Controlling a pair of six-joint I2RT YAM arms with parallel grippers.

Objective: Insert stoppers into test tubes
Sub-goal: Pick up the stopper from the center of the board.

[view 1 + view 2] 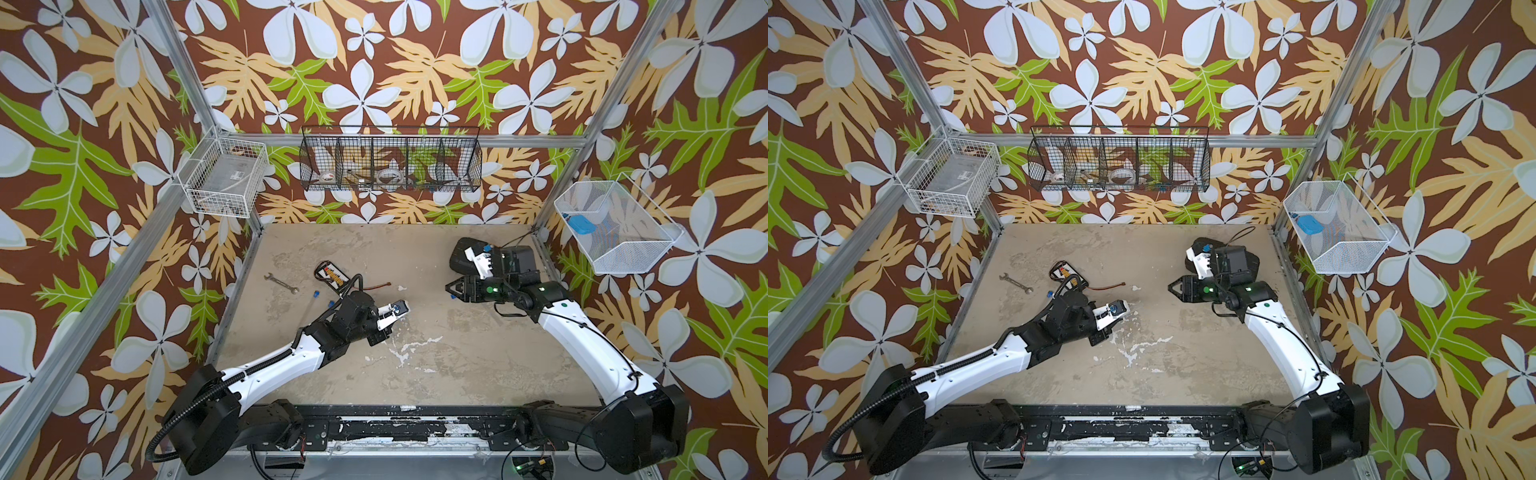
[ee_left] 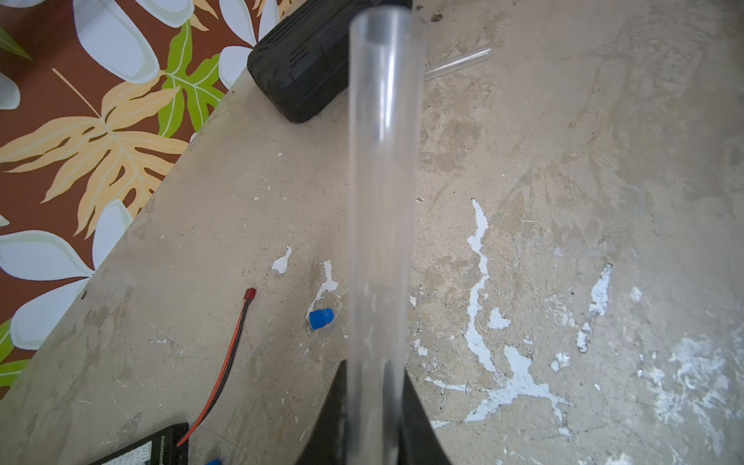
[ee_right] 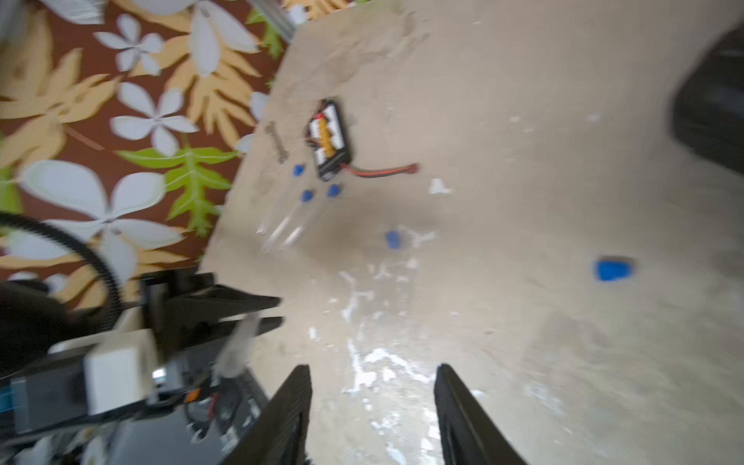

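Observation:
My left gripper (image 1: 379,333) is shut on a clear test tube (image 2: 380,201), which sticks out from between its jaws with the open mouth away from them. The same tube (image 3: 237,350) appears blurred in the right wrist view. My right gripper (image 1: 451,286) hangs over the right side of the table, open, with nothing between its fingers (image 3: 372,386). A loose blue stopper (image 2: 321,318) lies on the table near the held tube, and a second one (image 3: 612,269) lies further right. Three tubes (image 3: 282,225) with blue stoppers (image 3: 308,196) in them lie together at the left. One more bare tube (image 2: 459,64) lies by the black box.
A silver wrench (image 1: 281,283) and a black battery pack (image 1: 332,274) with a red-black lead lie at the left rear. A black box (image 1: 461,257) sits at the back right under my right wrist. Wire baskets (image 1: 390,162) hang on the walls; one (image 1: 615,232) holds a blue oblong piece.

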